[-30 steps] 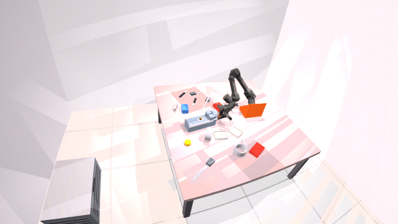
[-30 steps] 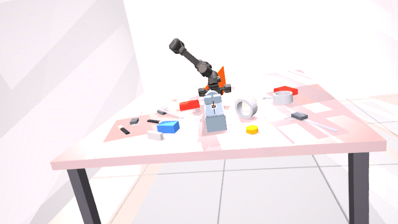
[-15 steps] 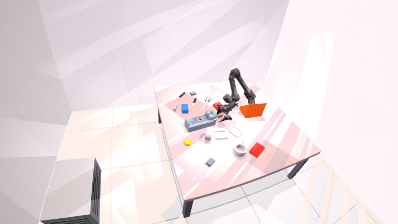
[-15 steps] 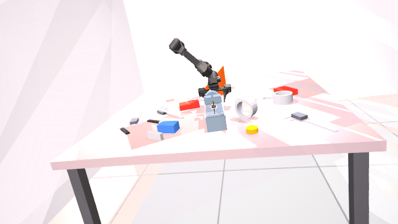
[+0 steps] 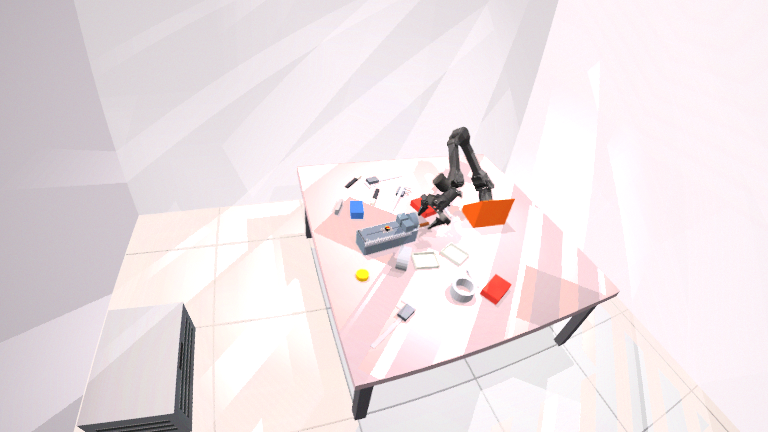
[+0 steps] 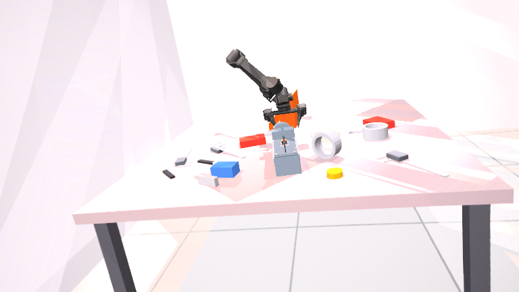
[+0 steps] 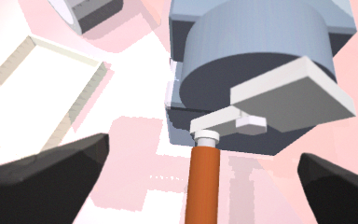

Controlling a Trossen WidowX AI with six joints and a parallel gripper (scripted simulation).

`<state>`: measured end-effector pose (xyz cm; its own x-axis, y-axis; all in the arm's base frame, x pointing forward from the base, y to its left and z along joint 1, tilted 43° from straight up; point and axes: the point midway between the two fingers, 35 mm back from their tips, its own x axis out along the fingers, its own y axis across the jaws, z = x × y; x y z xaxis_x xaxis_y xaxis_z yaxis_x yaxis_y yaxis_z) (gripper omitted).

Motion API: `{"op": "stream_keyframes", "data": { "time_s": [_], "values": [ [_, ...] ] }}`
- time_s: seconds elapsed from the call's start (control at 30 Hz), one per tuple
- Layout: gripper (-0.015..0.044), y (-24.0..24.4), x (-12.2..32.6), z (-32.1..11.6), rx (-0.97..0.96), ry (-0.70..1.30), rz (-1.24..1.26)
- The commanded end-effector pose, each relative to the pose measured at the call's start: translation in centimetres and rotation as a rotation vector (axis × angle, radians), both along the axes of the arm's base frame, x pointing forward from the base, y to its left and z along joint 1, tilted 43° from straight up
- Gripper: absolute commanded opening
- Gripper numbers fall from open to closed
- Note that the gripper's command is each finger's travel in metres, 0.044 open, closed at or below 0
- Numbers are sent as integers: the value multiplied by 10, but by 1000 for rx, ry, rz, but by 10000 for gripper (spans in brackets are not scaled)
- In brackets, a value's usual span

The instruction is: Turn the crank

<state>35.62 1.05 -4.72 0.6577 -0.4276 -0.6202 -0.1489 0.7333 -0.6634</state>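
The blue-grey machine (image 5: 390,241) (image 6: 287,165) (image 7: 256,35) stands on the table. Its slide's small red pointer (image 5: 387,228) (image 6: 284,142) shows on top among dark and yellow marks, too small to tell if it is level with the brass zero marks. The pale crank arm (image 7: 214,120) is at the machine's end, and the orange-brown handle (image 7: 202,187) (image 5: 423,224) sticks out from it. My gripper (image 5: 424,220) (image 6: 286,125) (image 7: 201,151) is wide open. In the wrist view the handle lies between the spread fingers, with a gap on both sides. The handle is hidden in the exterior view.
An orange panel (image 5: 489,212) (image 6: 286,119) stands by the arm's base. A red block (image 5: 416,206) (image 6: 252,140) lies beside the gripper. A grey ring (image 5: 403,258) (image 6: 337,144) and a shallow tray (image 7: 70,53) are on the machine's other side. A blue block (image 5: 356,210) (image 6: 225,169) lies farther off.
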Motion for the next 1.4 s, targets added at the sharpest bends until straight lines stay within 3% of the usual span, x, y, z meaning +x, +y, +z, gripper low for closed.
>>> {"op": "stream_keyframes", "data": {
  "time_s": [0.0,0.5,1.37],
  "values": [
    [440,4,2,8,1,-10,-7],
    [440,75,7,81,5,1,0],
    [440,69,120,88,-17,-56,-161]
  ]
}}
